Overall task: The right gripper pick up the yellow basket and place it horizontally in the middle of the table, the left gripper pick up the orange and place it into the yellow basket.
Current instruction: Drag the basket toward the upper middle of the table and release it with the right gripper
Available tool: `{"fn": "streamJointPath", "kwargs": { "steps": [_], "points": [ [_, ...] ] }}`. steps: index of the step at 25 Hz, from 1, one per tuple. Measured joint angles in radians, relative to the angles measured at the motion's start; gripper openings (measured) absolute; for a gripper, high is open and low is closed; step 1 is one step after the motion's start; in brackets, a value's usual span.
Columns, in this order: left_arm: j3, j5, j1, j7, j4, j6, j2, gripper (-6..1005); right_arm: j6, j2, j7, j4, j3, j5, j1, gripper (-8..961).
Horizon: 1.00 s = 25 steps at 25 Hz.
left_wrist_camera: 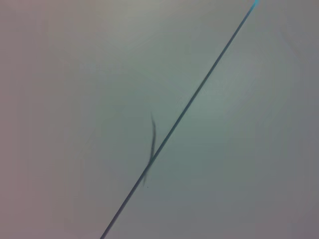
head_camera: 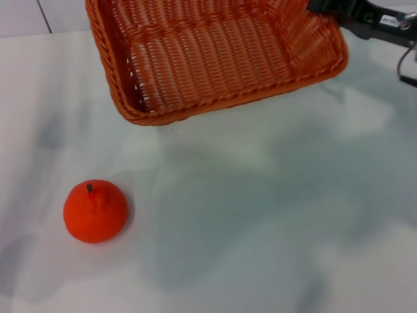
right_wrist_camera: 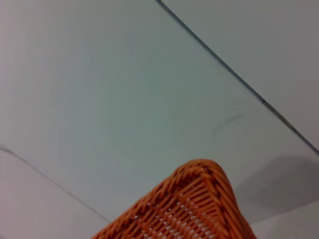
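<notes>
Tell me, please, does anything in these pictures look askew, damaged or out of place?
Only the yellow basket stands out: it is held up askew above the far side of the table, with the right claw at its right side. The weave looks undamaged. The orange sits upright, near left, apart from it. Nothing is spilled.

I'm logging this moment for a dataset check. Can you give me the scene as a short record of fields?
basket: yellow basket, held up above far side of table, empty
basket holder: right gripper at its right side; fingers hidden
fruit: orange, near left on the table, stem up, apart from the basket
left gripper: not in view
orange in basket: not yet
</notes>
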State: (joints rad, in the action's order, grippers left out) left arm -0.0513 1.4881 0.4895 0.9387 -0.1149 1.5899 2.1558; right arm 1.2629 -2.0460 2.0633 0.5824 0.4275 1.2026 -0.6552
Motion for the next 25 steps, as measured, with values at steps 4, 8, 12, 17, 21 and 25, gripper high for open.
{"fn": "streamJointPath", "kwargs": {
  "steps": [4,8,12,17,21,25],
  "points": [
    [0.0,0.002,0.007,0.0,-0.007,-0.01,0.0,505,-0.075,-0.026,-0.036,-0.077,0.001,0.02,-0.013,238],
    [0.001,0.003,0.011,0.0,-0.008,-0.016,0.0,505,-0.126,-0.032,-0.073,-0.164,0.001,0.039,-0.018,245],
    [0.001,0.003,0.016,0.0,-0.009,-0.026,-0.001,505,-0.168,-0.033,-0.105,-0.218,0.001,0.056,-0.018,251],
    [0.001,0.006,0.023,0.0,-0.009,-0.032,0.0,505,-0.183,-0.034,-0.109,-0.239,0.001,0.054,-0.016,259],
    [0.001,0.007,0.027,-0.002,-0.009,-0.038,0.0,506,-0.203,-0.035,-0.12,-0.268,0.001,0.052,-0.016,266],
    [0.001,0.008,0.028,-0.008,-0.009,-0.043,0.002,506,-0.223,-0.036,-0.126,-0.287,0.0,0.052,-0.018,272]
  ]
}}
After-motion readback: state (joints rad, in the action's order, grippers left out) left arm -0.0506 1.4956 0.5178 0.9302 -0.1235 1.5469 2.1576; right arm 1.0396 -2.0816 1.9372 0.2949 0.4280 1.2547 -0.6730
